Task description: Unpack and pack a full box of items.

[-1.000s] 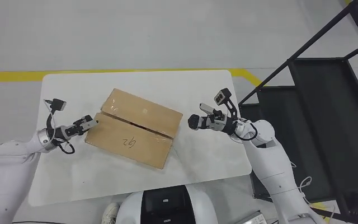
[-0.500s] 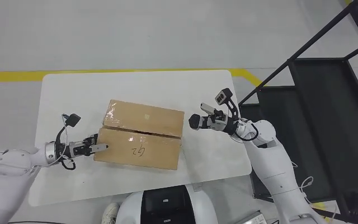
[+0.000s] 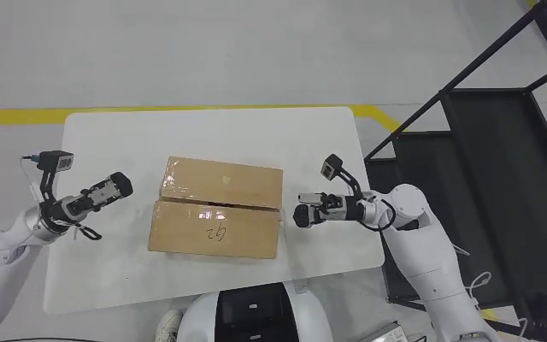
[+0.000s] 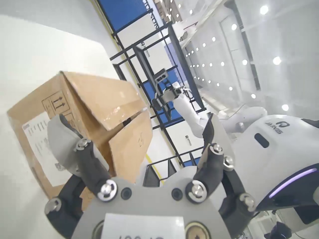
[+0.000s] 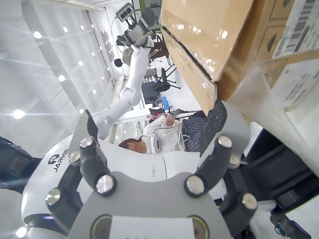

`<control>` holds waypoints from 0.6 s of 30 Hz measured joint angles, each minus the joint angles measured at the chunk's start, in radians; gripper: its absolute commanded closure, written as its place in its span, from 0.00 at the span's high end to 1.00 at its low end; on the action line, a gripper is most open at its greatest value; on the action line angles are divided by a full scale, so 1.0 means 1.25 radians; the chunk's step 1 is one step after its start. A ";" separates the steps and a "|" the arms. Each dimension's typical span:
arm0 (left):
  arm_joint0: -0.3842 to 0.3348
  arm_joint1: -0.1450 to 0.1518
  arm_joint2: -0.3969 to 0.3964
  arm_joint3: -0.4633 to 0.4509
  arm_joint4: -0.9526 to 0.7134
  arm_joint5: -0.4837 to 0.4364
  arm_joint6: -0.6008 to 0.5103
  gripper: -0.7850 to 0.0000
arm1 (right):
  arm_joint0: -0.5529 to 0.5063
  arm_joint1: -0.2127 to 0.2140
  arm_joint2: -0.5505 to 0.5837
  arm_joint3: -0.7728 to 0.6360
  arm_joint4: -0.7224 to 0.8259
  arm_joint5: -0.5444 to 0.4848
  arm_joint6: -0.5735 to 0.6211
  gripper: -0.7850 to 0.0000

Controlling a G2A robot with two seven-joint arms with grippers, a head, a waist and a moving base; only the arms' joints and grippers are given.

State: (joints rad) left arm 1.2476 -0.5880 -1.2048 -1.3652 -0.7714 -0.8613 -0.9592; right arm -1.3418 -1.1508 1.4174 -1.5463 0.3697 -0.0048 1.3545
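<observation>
Near the table's (image 3: 102,274) left edge, the left claw (image 3: 120,182) hangs spread wide and empty, pointing at the box (image 3: 218,229) but apart from its left end. The box lies closed about mid-table, its long sides roughly along the front edge, and a seam (image 3: 214,203) runs lengthwise between its two top flaps. At the box's right end, near the table's right edge, the right claw (image 3: 299,214) is also wide and empty, with one finger close by the seam's end; whether it touches, I cannot tell. The cardboard looks stiff, and a full box is likely heavy. The flaps should bend, so the seam edge seems the best place to grip.
</observation>
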 measured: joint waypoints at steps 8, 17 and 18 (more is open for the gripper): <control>-0.014 -0.007 0.024 0.020 -0.007 -0.034 0.034 1.00 | 0.027 -0.008 -0.090 0.027 -0.039 -0.031 -0.076 1.00; -0.036 -0.020 0.048 0.046 0.004 -0.059 0.060 1.00 | 0.044 -0.009 -0.135 0.032 -0.036 -0.065 -0.074 1.00; -0.037 -0.021 0.048 0.047 0.005 -0.061 0.061 1.00 | 0.042 -0.008 -0.132 0.026 -0.024 -0.070 -0.069 1.00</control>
State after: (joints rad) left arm 1.2019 -0.6146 -1.1443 -1.3060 -0.7658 -0.9378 -0.8825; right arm -1.2890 -1.1610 1.2521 -1.5133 0.3397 -0.0920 1.2682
